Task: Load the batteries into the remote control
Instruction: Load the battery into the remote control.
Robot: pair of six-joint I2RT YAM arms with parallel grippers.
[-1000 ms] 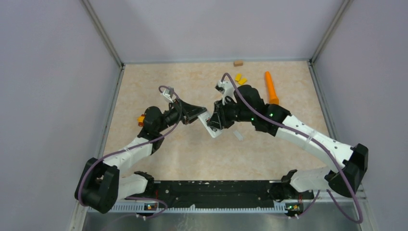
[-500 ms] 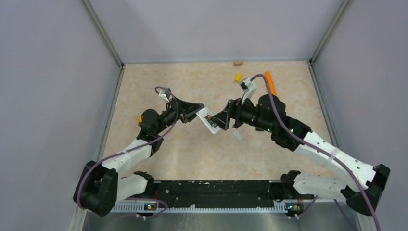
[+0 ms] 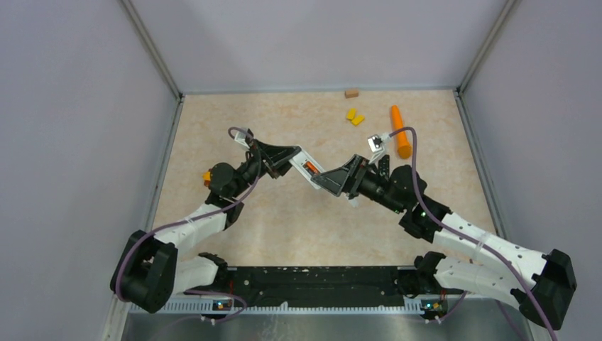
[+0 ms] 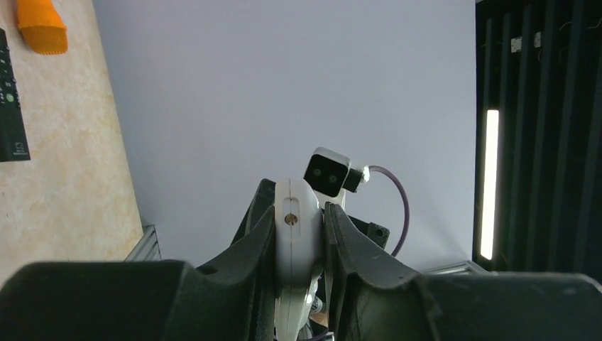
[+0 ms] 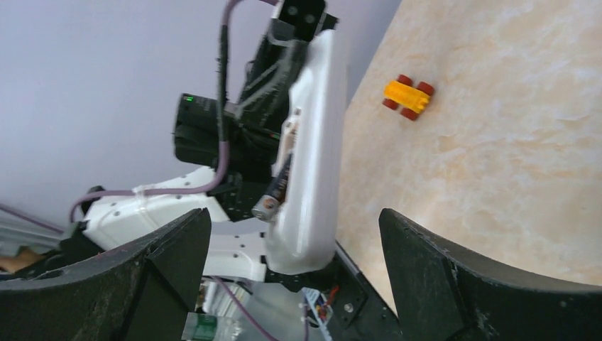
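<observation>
- My left hand (image 3: pixel 287 158) is clamped on the remote (image 3: pixel 304 165). Its fingers (image 4: pixel 264 227) press on the two opposite faces, and the rounded end pokes out past the fingertips.
- The remote hangs raised above the tabletop (image 3: pixel 234 128), roughly at mid-table. It slants from my left hand down toward my right hand (image 3: pixel 328 181), with the open bay facing up.
- One orange-red battery (image 3: pixel 310 168) sits in that bay. From my right wrist its silver cap shows at the bay's lower end.
- My right hand is spread wide at the remote's free end. That end shows between my fingers (image 5: pixel 163 270) with daylight on both sides. I cannot tell from above whether a fingertip brushes it.
- Toward the arm bases from the remote, bare tabletop runs between my two forearms.
- Behind the remote, a bare stretch leads up to the yellow blocks (image 3: pixel 355 116), which lie well apart from it. Past them the brown block (image 3: pixel 351 93) sits against the back wall (image 3: pixel 319 42).
- Right of the remote and further back lies the cylinder (image 3: pixel 400 130), just beside my right wrist camera and its purple cable (image 3: pixel 410 145).
- Left of the remote, past my left wrist, a toy car (image 5: pixel 406 97) rests near the tabletop's left edge. My left wrist lies between it and the remote.
- My right forearm crosses the tabletop's right half, reaching back to the near edge.
</observation>
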